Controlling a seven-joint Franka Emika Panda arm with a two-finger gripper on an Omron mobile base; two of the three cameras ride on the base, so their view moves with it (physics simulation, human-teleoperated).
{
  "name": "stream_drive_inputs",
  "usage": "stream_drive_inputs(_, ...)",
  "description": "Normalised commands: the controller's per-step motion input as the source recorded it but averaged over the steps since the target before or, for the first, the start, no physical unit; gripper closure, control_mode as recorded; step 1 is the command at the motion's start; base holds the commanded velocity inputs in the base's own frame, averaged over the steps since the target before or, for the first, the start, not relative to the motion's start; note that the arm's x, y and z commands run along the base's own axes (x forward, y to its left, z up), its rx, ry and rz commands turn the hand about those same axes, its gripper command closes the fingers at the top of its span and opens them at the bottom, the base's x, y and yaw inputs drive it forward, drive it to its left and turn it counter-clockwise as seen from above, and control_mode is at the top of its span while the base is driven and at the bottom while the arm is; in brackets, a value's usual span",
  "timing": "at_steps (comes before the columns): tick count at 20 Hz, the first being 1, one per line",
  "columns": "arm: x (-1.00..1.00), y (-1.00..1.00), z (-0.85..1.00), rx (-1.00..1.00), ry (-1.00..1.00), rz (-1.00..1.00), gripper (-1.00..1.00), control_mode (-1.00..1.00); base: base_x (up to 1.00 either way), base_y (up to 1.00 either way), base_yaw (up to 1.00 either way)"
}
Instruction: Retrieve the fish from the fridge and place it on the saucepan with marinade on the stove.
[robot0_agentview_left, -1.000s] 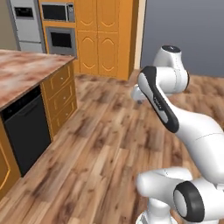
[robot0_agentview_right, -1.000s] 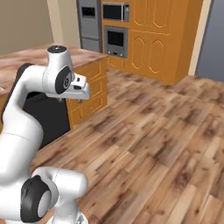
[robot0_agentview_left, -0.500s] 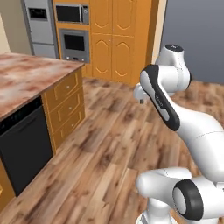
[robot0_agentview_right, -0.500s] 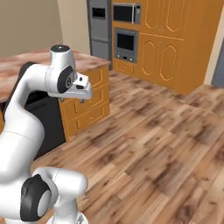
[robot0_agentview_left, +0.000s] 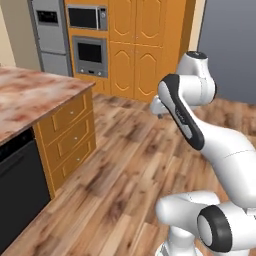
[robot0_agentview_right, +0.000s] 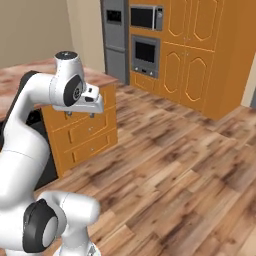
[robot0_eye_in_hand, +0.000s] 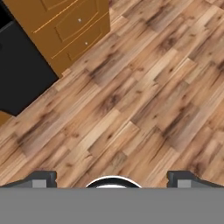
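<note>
The fridge is a tall grey steel unit with a black display panel, standing at the far left of the back wall; its front looks shut. It also stands at the top of the right base view, fridge. My gripper hangs open and empty in mid-air over the wooden floor, pointing down, a long way from the fridge. In the hand view the gripper has its two dark fingertips wide apart above bare planks. The fish, the saucepan with marinade and the stove are out of view.
An island counter with a marbled top, orange drawers and a black dishwasher front runs along the left. Wall ovens and tall orange cupboards line the back. Open wooden floor lies between.
The whole picture has slid: the base has driven and turned, so fridge, ovens and cupboards sit further right and nearer. The arm holds its pose and the gripper stays open.
</note>
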Motion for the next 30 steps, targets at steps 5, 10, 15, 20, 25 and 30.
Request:
stream_drive_inputs(5,0.00,0.00,0.00,0.00,0.00,0.00,-1.00,1.00,1.00,-0.62,0.08)
stream_drive_inputs(10,0.00,0.00,0.00,0.00,0.00,0.00,-1.00,1.00,1.00,-0.92,0.07)
stream_drive_inputs(15,0.00,0.00,0.00,0.00,0.00,0.00,-1.00,1.00,1.00,-1.00,0.07)
stream_drive_inputs(20,0.00,0.00,0.00,0.00,0.00,0.00,-1.00,1.00,1.00,-0.99,0.15)
stream_drive_inputs(25,0.00,0.00,0.00,0.00,0.00,0.00,-1.00,1.00,0.44,-0.92,0.05)
stream_drive_inputs(30,0.00,0.00,0.00,0.00,0.00,0.00,-1.00,1.00,0.45,-0.94,0.01)
